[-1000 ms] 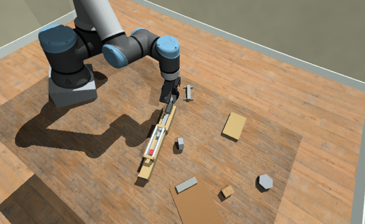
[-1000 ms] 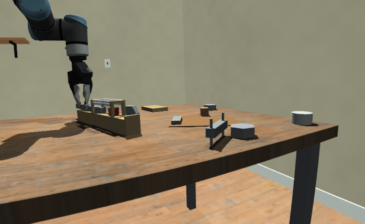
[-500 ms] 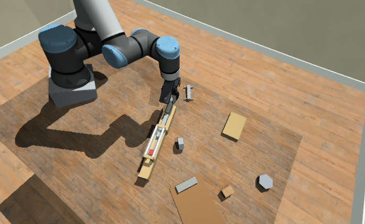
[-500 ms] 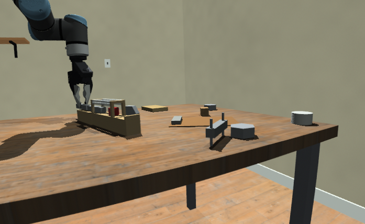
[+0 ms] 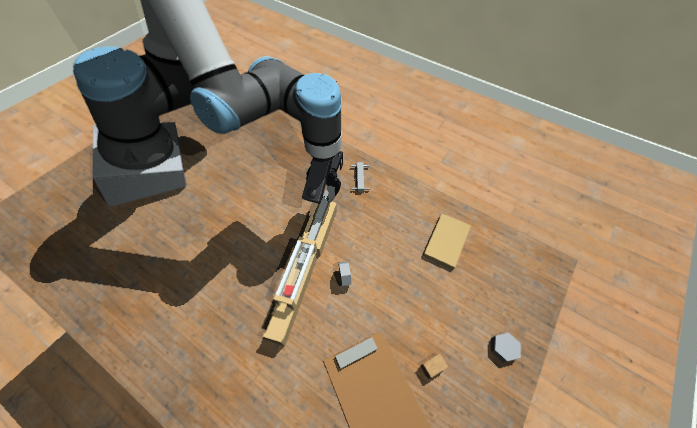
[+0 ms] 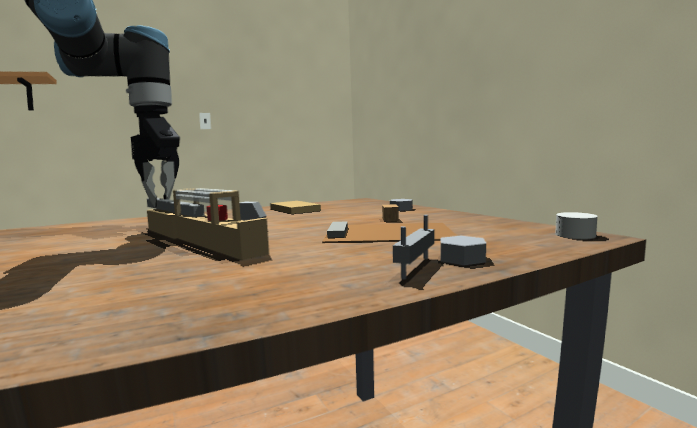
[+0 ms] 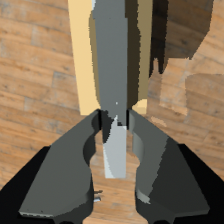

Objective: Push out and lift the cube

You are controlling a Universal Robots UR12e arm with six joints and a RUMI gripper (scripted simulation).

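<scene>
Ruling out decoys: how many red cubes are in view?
1. The red cube sits inside the channel, near its stepped end; none shows elsewhere, though one could be hidden.

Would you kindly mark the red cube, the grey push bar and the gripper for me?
red cube [image 5: 288, 290], top view, its upper face under the channel's roof.
grey push bar [image 7: 114, 80], wrist view, its broad upper face.
gripper [image 7: 115, 117], wrist view, between the fingertips clamped on the bar.
</scene>
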